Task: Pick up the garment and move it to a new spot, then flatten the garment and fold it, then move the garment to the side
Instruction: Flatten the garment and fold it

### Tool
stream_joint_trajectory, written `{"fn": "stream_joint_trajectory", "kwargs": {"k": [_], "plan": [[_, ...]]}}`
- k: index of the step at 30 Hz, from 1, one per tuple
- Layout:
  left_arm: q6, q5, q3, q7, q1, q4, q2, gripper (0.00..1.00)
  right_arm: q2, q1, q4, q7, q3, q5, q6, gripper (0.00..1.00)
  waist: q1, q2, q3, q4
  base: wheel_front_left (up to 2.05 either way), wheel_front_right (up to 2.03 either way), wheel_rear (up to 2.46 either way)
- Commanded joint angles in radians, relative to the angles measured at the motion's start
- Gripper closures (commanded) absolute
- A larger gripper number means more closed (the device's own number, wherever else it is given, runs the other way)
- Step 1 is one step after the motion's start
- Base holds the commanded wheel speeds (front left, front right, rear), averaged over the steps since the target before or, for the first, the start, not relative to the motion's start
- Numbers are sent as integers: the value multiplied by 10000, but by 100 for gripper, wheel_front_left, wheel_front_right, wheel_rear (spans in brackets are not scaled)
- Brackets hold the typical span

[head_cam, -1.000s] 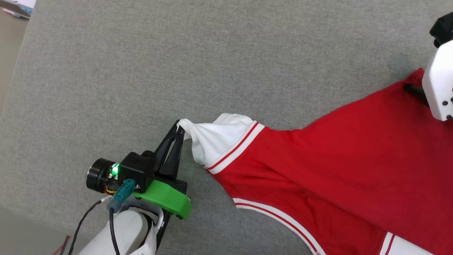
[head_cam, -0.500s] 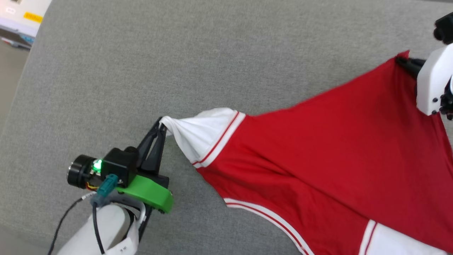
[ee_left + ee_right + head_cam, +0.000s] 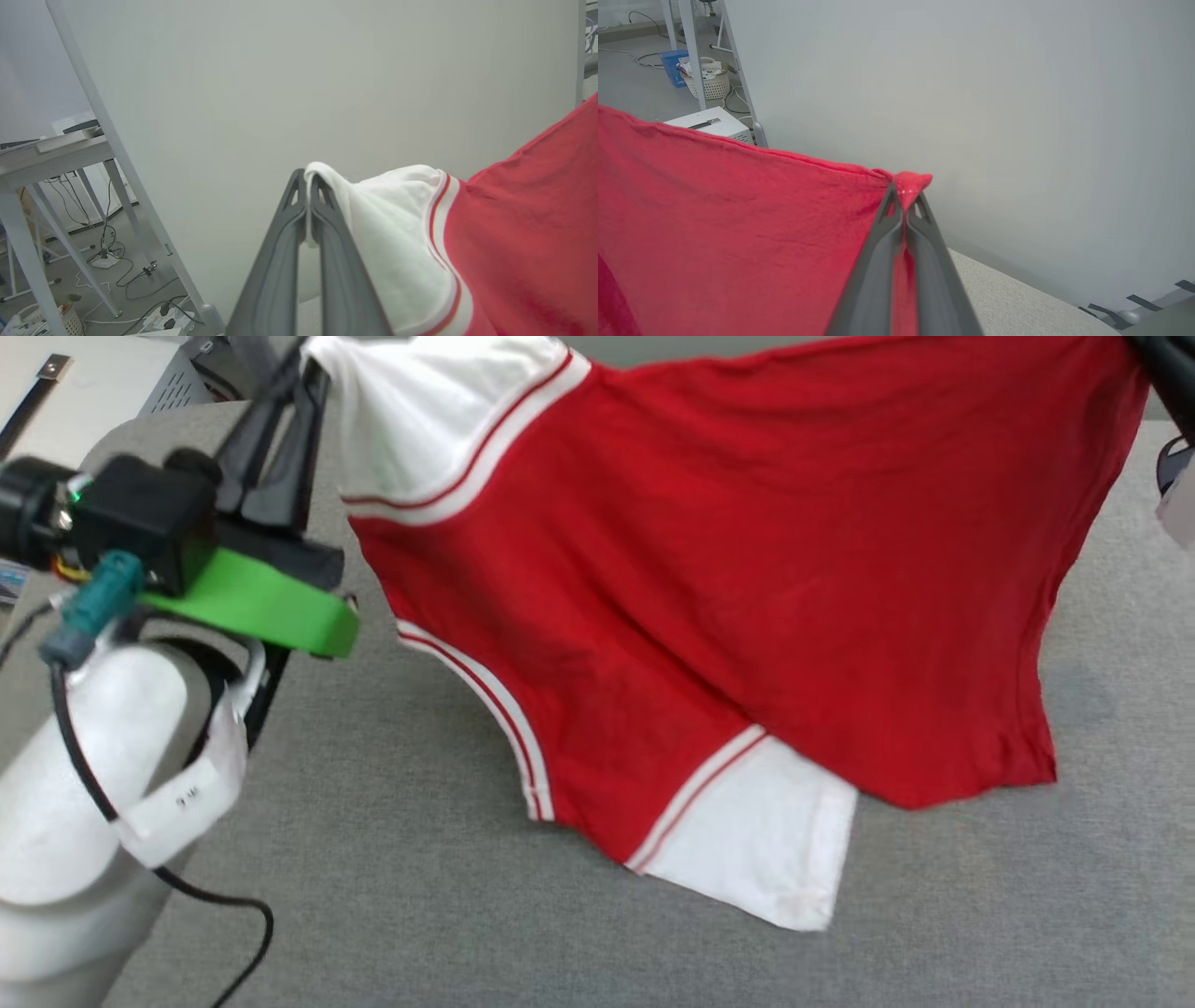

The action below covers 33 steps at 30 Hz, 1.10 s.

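**Operator:** Where is the shirt?

**Describer:** You are holding the shirt (image 3: 728,569) up in the air, stretched between both arms above the grey cloth-covered worktop (image 3: 420,896). Its plain red side faces the head camera.

**Operator:** What is my left pincer doing?

**Describer:** Your left pincer (image 3: 308,182) is pressed together on the edge of one white sleeve (image 3: 387,233), with white cloth caught between the two dark fingertips. In the head view it sits at the upper left.

**Operator:** And the right one?

**Describer:** Your right pincer (image 3: 904,193) is pinching a red corner of the shirt. A small tuft pokes out past the tips.

**Operator:** How does the cloth hang?

**Describer:** It sags from the two held points, and the top edge between them is fairly taut. The other white sleeve (image 3: 766,849) and the red hem hang lowest, down near the worktop. I cannot tell whether they touch it.
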<state>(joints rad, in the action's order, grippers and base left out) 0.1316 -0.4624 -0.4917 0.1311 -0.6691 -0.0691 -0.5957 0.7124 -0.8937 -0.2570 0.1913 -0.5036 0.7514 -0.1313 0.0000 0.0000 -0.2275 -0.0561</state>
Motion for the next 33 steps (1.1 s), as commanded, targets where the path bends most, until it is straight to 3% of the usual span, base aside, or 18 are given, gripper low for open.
{"fn": "stream_joint_trajectory", "kwargs": {"k": [1,7,13,15,25,33], "plan": [[-146,18,117,-84,-601,83,-42,100,-84,-123,124,-38,209,-131,6,100,0,0,23,249,0,0,0],[-726,169,181,-611,-2862,371,12,100,-352,-950,637,384,1161,-576,6,100,0,0,-832,356,0,0,0],[-1485,528,134,-1149,-5781,1124,144,100,-835,-2863,788,998,1910,-1269,6,100,0,0,-2152,441,0,0,0],[-1743,711,157,-1231,-7363,1762,409,100,-1154,-4115,440,1145,2077,-1755,6,100,0,0,-2774,470,0,0,0],[-2412,750,170,-839,-11587,4143,1015,100,-1886,-8225,-1700,446,1917,-3161,6,100,0,0,-3923,471,0,0,0],[-2576,535,-159,-400,-12719,5422,967,100,-2184,-9557,-3226,-379,1312,-3229,6,100,0,0,-4410,563,0,0,0]]}}
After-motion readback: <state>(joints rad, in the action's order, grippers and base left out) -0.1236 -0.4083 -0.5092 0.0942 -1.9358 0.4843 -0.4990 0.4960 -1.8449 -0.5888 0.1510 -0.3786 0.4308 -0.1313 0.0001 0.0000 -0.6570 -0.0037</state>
